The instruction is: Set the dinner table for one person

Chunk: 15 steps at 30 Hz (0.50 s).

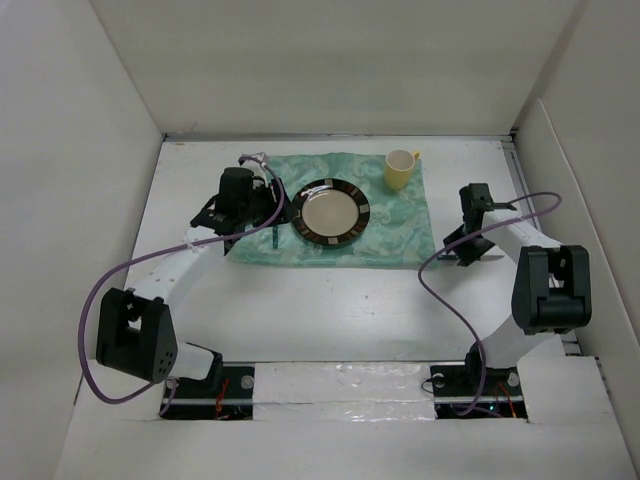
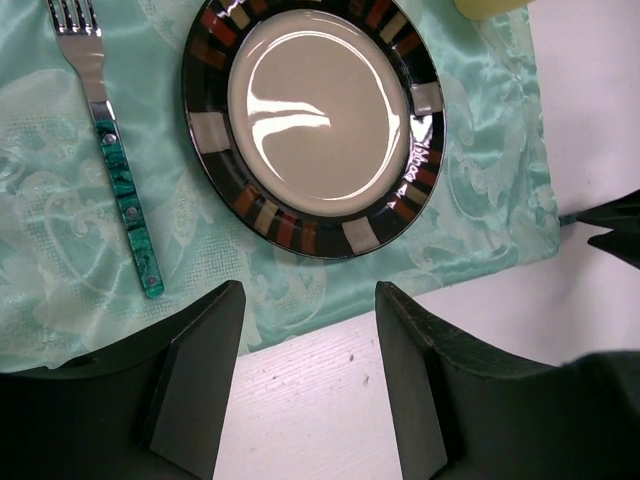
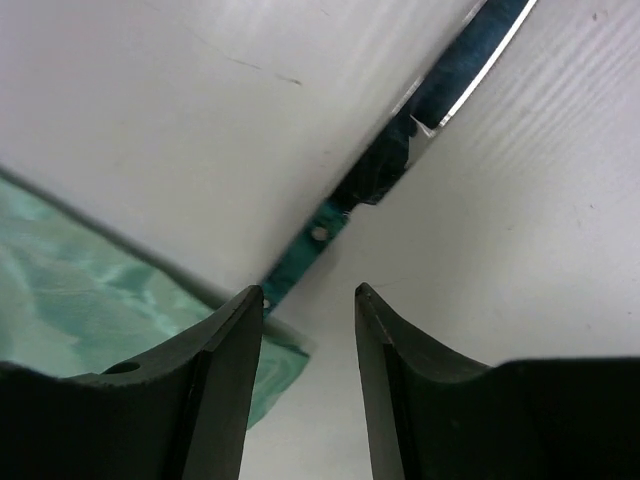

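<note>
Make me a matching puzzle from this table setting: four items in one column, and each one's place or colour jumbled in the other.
Items:
1. fork
2. plate
3. mug
4. knife

Descriptions:
A. yellow, at the far right corner of the cloth
B. mostly on the bare white dinner table, just off the cloth's edge
C. dark rim with red and cream patches, mid-cloth
D. green handle, lying on the cloth left of the plate

Pairs: 1-D, 2-C, 3-A, 4-B
</note>
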Each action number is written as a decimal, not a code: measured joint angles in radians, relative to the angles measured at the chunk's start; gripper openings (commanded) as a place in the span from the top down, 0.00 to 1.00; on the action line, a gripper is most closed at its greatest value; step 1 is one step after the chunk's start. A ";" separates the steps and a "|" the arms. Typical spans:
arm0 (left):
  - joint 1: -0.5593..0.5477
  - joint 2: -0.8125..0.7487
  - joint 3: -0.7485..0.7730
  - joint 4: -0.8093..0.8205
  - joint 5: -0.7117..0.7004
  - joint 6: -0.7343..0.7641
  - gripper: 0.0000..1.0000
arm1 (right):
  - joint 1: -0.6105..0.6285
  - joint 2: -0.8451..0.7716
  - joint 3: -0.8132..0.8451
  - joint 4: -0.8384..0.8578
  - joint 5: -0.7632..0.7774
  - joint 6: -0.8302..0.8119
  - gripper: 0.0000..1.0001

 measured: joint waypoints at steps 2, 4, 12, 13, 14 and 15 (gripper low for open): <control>0.000 0.006 0.000 0.001 0.009 0.000 0.49 | -0.004 0.019 -0.019 -0.001 -0.011 0.000 0.47; 0.000 0.007 0.000 0.003 0.014 0.000 0.49 | -0.006 0.034 -0.024 0.002 -0.018 0.000 0.43; 0.000 0.007 0.000 0.013 0.024 -0.001 0.50 | -0.015 0.100 0.017 0.027 -0.035 -0.002 0.46; 0.000 0.007 0.000 0.013 0.024 -0.001 0.50 | -0.016 0.103 0.022 0.029 -0.038 -0.002 0.50; 0.000 0.007 0.000 0.013 0.024 -0.001 0.50 | -0.017 0.106 0.025 0.032 -0.040 -0.003 0.52; 0.000 0.007 0.000 0.014 0.024 0.000 0.50 | -0.017 0.110 0.028 0.033 -0.040 -0.004 0.54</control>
